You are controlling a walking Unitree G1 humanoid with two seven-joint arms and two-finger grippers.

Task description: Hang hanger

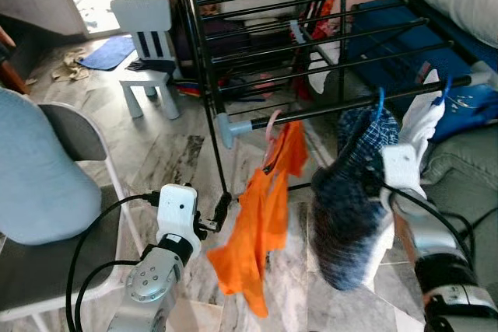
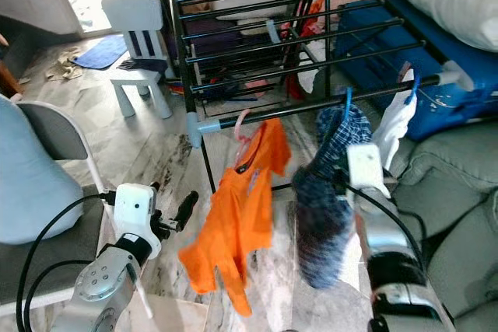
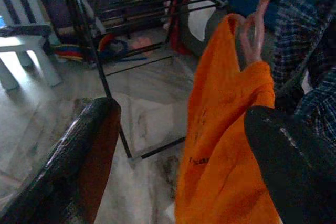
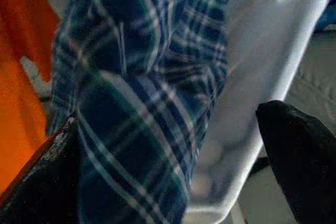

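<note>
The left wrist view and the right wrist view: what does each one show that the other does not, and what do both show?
Left wrist view alone: the pink hanger carrying the orange shirt, the black drying rack, the white child's chair and the marble floor.

Right wrist view alone: the white garment beside the plaid shirt, seen close.

Both: orange fabric, blue plaid fabric, and an open gripper.

Grey-veined marble floor tiles [image 1: 167, 153] run toward a bright doorway, where daylight falls on a blue mat [image 1: 106, 52]. A small white plastic child's chair [image 1: 148, 44] stands near it. A grey chair with a pale blue cushion [image 1: 35, 169] sits at the left, a grey-green sofa [image 2: 459, 192] at the right
</note>
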